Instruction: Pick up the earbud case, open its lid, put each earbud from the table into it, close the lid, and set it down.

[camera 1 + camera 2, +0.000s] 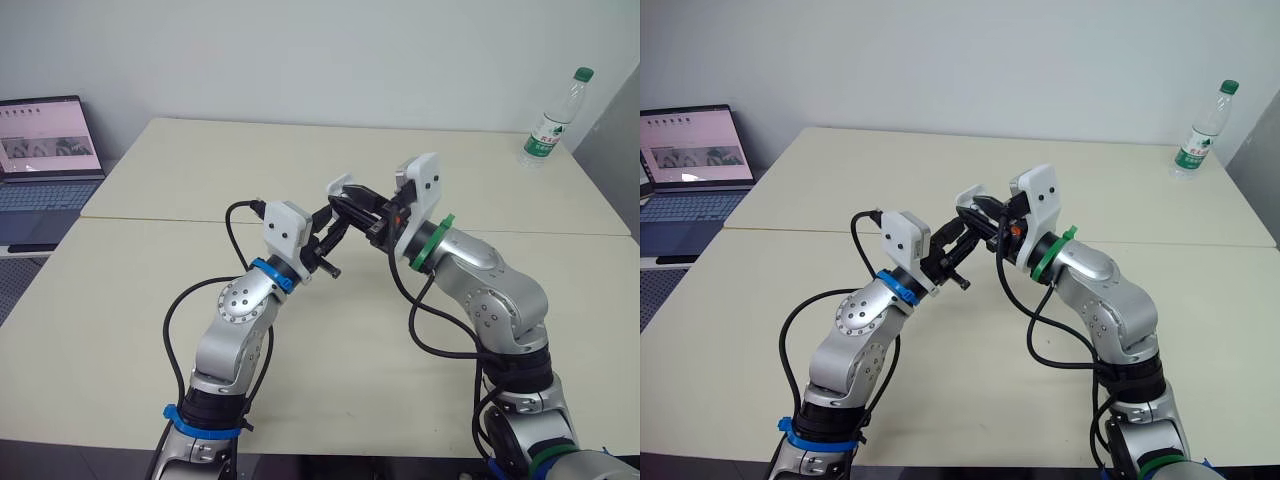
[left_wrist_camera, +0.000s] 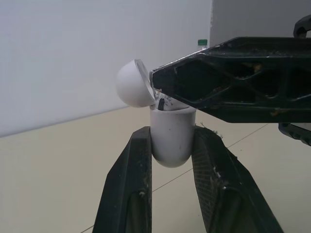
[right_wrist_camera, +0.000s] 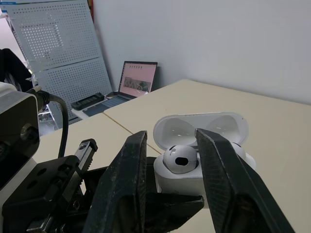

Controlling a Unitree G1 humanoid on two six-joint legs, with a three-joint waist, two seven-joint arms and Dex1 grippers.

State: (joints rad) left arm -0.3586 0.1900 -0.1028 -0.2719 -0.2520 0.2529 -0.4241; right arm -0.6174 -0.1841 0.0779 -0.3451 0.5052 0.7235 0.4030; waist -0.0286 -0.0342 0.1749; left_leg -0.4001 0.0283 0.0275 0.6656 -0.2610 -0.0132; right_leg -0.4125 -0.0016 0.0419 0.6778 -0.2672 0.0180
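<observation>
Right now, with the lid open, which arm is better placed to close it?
Right. The left gripper has its fingers clamped on the earbud case, holding it off the table, so that arm is occupied. The right gripper sits by the open lid and could probably push it shut.

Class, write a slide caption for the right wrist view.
Right gripper poised around an earbud sitting in the open earbud case.
</observation>
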